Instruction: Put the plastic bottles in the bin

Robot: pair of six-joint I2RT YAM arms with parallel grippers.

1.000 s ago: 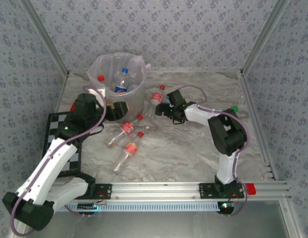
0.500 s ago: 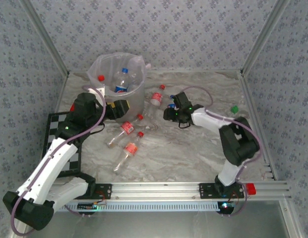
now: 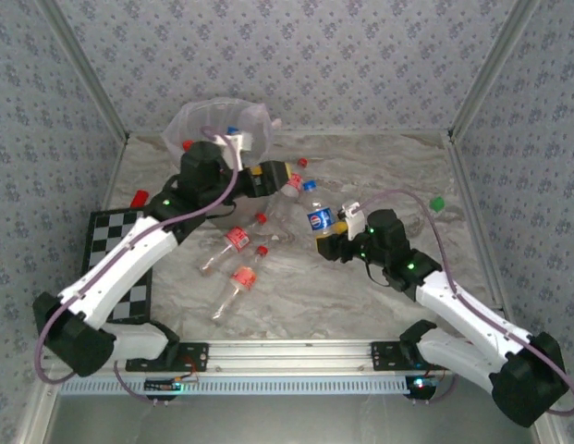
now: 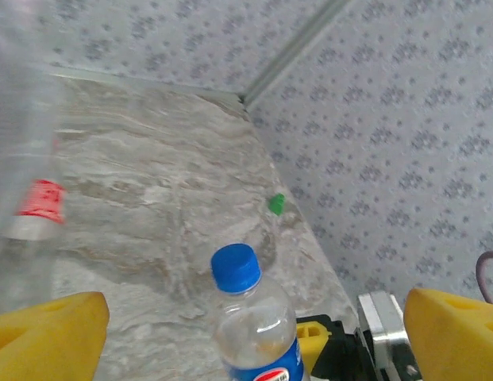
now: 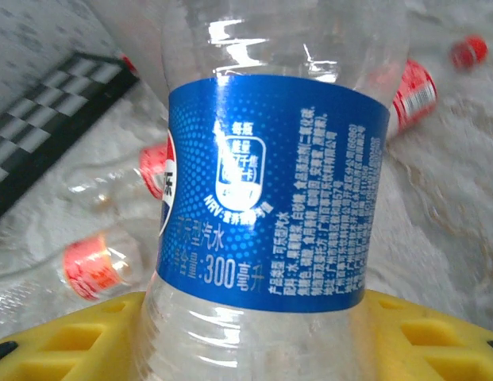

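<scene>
While you look from above, you see the right gripper (image 3: 331, 233) clamped on a blue-labelled bottle (image 3: 319, 220), its blue cap pointing up and a little away from the arm. From the right wrist, the yellow pads (image 5: 63, 341) press the clear lower body on both sides, just under the blue label. You cannot tell whether the base touches the bench (image 3: 379, 157).

The left gripper (image 3: 275, 176) has its fingers wide apart with nothing between them. It hangs near the held bottle, to the far left of it. From the left wrist, the blue cap stands in front of this gripper, beyond its two yellow pads.

The bin (image 3: 199, 120) is just behind the left gripper, and the left arm crosses over its front rim. One red-labelled bottle (image 3: 291, 183) lies just beside the left gripper. Two more red-labelled bottles (image 3: 237, 239) lie on the bench, nearer to you than the left gripper and left of the right gripper. A green cap (image 3: 437, 203) lies well apart, right of the right gripper.
</scene>
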